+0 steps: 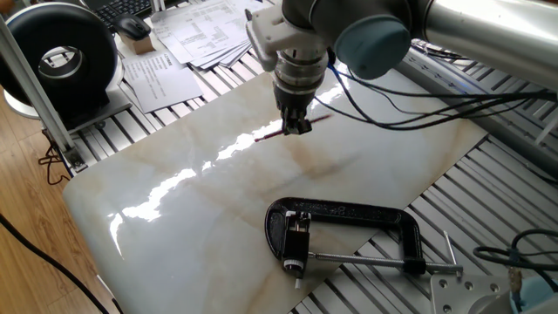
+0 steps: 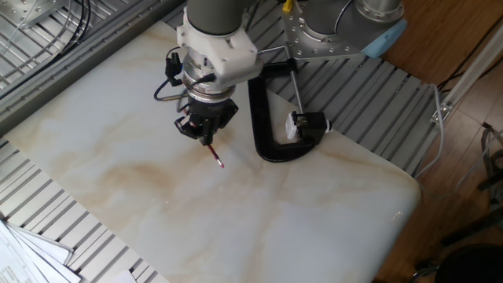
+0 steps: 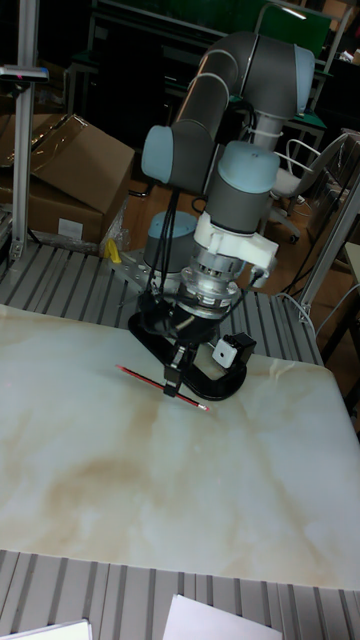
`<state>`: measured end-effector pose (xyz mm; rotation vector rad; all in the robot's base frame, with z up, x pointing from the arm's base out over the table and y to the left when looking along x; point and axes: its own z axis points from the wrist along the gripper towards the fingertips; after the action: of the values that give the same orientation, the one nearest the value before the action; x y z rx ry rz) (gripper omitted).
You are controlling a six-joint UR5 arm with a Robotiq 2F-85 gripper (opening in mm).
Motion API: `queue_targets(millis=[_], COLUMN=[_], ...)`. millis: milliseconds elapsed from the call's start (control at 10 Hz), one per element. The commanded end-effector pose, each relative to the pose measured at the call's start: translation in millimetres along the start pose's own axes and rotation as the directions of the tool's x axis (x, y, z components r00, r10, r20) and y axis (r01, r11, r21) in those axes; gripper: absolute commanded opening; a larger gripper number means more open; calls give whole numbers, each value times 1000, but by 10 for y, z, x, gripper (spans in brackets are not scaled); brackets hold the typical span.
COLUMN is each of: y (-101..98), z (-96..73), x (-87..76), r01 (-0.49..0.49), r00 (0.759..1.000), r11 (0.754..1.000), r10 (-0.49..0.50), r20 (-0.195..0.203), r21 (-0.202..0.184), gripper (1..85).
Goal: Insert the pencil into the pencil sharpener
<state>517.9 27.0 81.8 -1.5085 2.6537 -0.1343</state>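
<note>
The gripper (image 1: 297,127) is pointing straight down over the far half of the marble slab (image 1: 192,218), fingers closed tight on the pencil (image 1: 268,134), pinching it around mid-length. In the tall fixed view the pencil (image 3: 140,379) is sticking out both sides of the fingertips, roughly level and seemingly lifted well clear of the stone, though how much gap there is I can't tell. Holding it at the middle is keeping it balanced, so neither end is drooping.

Looking outward now: the pencil sharpener (image 2: 308,123) is sitting in the mouth of the big black clamp (image 2: 263,126), squeezed there by the screw rod (image 1: 366,259). That's presumably so it stays put when a pencil is pushed in. From the tall view its whitish face (image 3: 229,353) is just behind the gripper; from the fixed views it's well apart from the pencil tip.

So the pick looks done; what's left, I'd say, is aligning the pencil with the sharpener's opening and sliding in.
</note>
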Motion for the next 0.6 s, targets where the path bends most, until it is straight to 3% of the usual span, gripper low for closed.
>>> queue_targets(millis=[0,100,200,300,400,500], y=[93,162,187,238,317,367], z=[-35,-52,-63,-62,-62,-65], x=[92,121,180,155,44,-48], r01=[-432,-562,-652,-750,-816,-858], r00=[902,827,756,659,579,513], r11=[902,826,757,660,574,504], r10=[430,559,648,744,808,850], r20=[-44,-67,-94,-106,-111,-118], r21=[-27,-40,-25,-30,-70,-96], gripper=[13,13,13,13,13,13])
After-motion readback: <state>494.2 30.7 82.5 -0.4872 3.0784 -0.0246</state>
